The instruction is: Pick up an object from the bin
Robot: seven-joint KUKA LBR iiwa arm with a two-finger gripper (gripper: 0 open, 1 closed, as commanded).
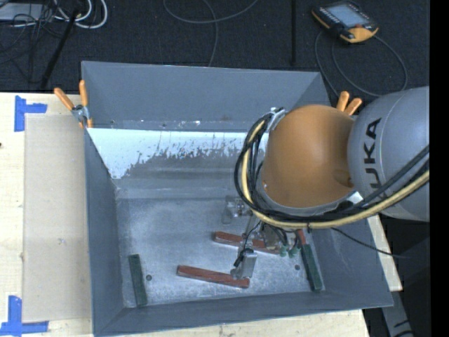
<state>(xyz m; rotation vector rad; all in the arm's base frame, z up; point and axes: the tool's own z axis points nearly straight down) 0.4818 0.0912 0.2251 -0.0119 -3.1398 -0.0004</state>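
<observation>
Pincer, whose grip you cannot tell, hovers over the right end of a reddish-brown stick lying left-right, lower centre.

A dark, speckled carpet floor is stretching across the far side of the room. White cables are lying coiled on it at the far left, and a thin dark cable is looping across its middle. Towards the far right a handheld device with an orange rim is resting face up, its cord curling away beside it. Nearer me, a pale wooden desk is running along the left, catching even light.
</observation>
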